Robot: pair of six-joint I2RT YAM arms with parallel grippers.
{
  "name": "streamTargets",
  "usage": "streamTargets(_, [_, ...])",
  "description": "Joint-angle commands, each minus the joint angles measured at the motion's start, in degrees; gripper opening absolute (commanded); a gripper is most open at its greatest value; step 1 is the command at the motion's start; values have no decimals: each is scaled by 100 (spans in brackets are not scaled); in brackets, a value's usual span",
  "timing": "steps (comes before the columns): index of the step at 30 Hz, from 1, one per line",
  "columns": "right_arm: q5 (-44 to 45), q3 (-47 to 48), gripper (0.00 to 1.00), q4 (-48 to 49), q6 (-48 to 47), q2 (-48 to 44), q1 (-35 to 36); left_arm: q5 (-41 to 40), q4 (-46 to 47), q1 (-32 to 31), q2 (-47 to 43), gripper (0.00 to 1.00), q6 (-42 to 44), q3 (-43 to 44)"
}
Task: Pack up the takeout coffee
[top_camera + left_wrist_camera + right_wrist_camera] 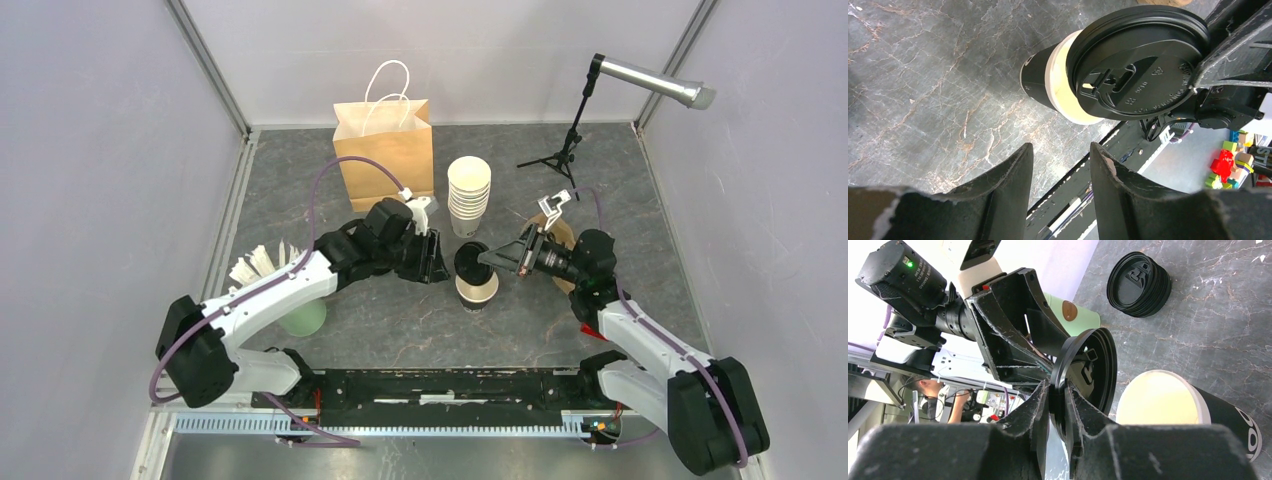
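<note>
A cream paper cup (478, 289) with a black sleeve stands open-topped mid-table; it also shows in the left wrist view (1048, 80) and the right wrist view (1160, 400). My right gripper (492, 258) (1057, 387) is shut on the rim of a black lid (469, 260) (1090, 372) (1138, 60), holding it tilted just above and beside the cup's mouth, not seated on it. My left gripper (438, 258) (1060, 150) is open and empty, close to the cup's left side without touching it.
A brown paper bag (385, 150) stands at the back. A tall stack of lidless cream cups (469, 195) is beside it. A pile of loose black lids (1139, 284) lies on the table. A mint cup (303, 318) sits left; a microphone stand (570, 130) back right.
</note>
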Motion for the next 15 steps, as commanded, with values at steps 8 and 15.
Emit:
streamTargets(8, [-187,-215,24,108,-184,178,-212,183,439,-32,220,53,-73,199])
streamTargets(15, [77,-36,30,-792,-955,168,-321,272,695,-32,375,53,-145,111])
